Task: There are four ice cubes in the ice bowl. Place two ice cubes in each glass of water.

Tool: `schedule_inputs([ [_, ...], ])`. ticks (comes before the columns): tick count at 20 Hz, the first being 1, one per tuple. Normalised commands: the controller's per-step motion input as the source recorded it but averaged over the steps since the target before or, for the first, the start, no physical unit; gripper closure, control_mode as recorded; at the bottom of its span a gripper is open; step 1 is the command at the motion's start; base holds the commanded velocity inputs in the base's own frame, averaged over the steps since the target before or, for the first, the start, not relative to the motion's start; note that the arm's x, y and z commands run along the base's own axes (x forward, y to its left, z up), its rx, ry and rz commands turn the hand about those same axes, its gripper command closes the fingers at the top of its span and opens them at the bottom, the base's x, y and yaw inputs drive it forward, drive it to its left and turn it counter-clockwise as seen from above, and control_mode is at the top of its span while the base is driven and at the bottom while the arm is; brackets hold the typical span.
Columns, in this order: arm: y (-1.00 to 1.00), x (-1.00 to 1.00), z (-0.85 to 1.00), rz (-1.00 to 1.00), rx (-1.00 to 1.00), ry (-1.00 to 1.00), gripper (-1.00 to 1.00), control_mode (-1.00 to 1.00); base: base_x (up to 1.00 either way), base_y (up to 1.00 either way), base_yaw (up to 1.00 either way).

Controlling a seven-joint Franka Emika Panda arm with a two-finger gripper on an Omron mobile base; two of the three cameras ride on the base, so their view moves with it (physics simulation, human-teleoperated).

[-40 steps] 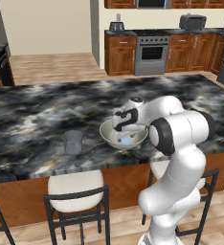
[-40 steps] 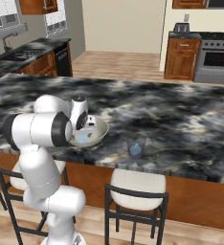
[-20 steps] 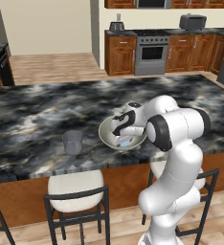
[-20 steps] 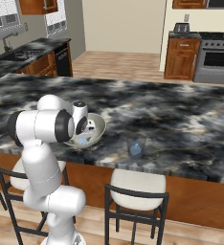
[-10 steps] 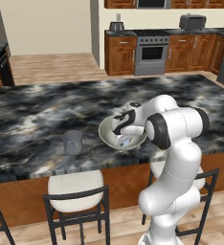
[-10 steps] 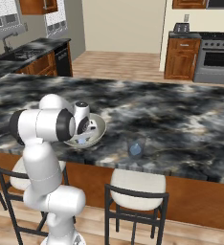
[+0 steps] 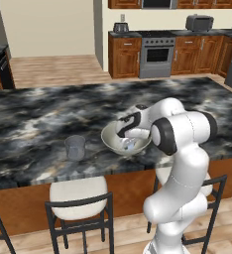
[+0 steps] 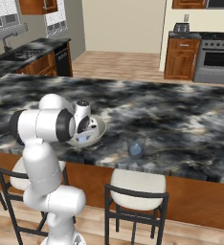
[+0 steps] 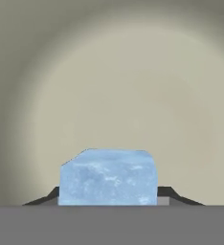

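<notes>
Hand view: a pale blue cube (image 9: 108,176) sits squarely between the two dark fingertips (image 9: 169,195), which flank it at 9 and 3 o'clock, with the beige floor of the bowl (image 9: 133,86) behind it. The pincer (image 9: 109,198) has its jaws drawn in against the cube's sides, so it looks to be gripping that cube, low inside the bowl.

Left base view: the bowl (image 7: 110,136) stands on the dark marbled bench (image 7: 33,124) near its front edge, and the pincer (image 7: 126,139) reaches down into it from 3 o'clock. A grey glass (image 7: 75,147) stands on the bench at the bowl's 9 o'clock, well apart from it. In the right base view a second, bluish glass (image 8: 136,146) lies at the bowl's (image 8: 100,130) 3 o'clock. I cannot count the other cubes.

My judgement on handling: the cube is light and rigid, but slick and probably wet, so it could squirt out of a hard or uneven squeeze. Its flat opposite faces are the place to hold, centred on the pads rather than near an edge or corner. A steady lift clear of the rim seems wise, then a low release over the glass, since the glass is narrow, likely light, and easily tipped or splashed.
</notes>
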Motion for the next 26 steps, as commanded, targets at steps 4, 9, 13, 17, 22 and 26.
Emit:
schedule_inputs([
  [4, 0.00, 0.00, 0.42, 0.00, 0.07, -0.12, 1.00, -1.00, 0.00, 0.00, 0.00],
  [9, 0.00, 0.00, 0.59, 0.00, 0.05, -0.14, 1.00, -1.00, 0.00, 0.00, 0.00],
  [13, 0.00, -0.13, 0.72, -0.14, 0.00, -0.09, 1.00, -1.00, 0.00, 0.00, 0.00],
  [17, -0.09, -0.39, 0.62, -0.33, 0.00, -0.03, 1.00, -1.00, 0.00, 0.00, 0.00],
  [22, -0.33, -0.55, 0.53, -0.47, 0.01, -0.01, 1.00, -1.00, 0.00, 0.00, 0.00],
  [26, -0.52, -0.64, 0.48, -0.52, 0.05, -0.01, 1.00, -1.00, 0.00, 0.00, 0.00],
])
